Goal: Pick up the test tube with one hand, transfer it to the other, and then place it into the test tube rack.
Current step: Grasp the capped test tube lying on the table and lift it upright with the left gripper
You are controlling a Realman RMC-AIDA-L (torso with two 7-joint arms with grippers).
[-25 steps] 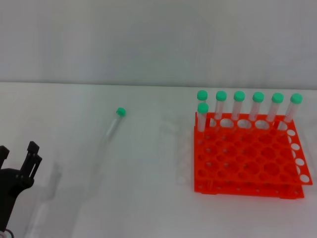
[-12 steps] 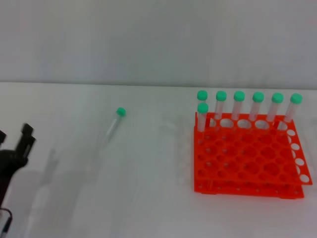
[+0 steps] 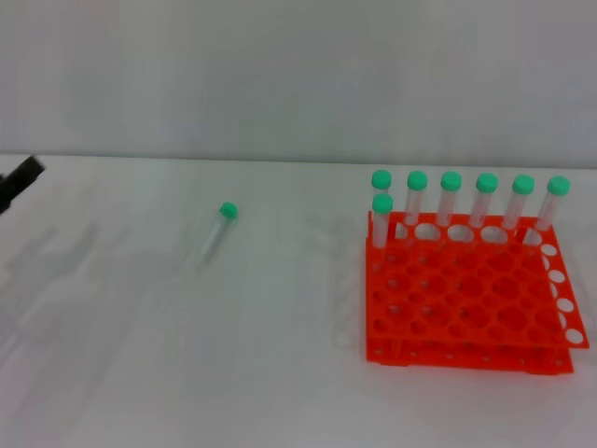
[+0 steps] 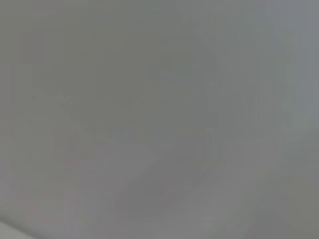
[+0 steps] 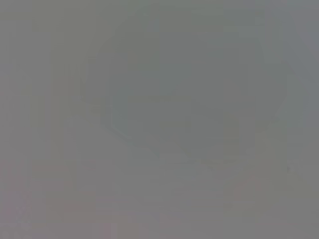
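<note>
Progress nil: slim clear green-capped test tube [image 3: 215, 233] lies loose on white table [image 3: 187, 373], well apart from orange-red holed rack [image 3: 471, 299] at three o'clock. Left gripper [image 3: 19, 179] at nine o'clock edge, jaw state unreadable. Right gripper unseen. Pick-up, handover, placement all outstanding.

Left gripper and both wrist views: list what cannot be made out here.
- Left gripper: head view, cut off by the left edge; only a dark tip shows, so open or shut is unknown.
- Right gripper: in no view.
- Left and right wrist views: plain grey, nothing recognisable.
- Test tube on the table: its clear body is faint against the white; contents unreadable.
</note>
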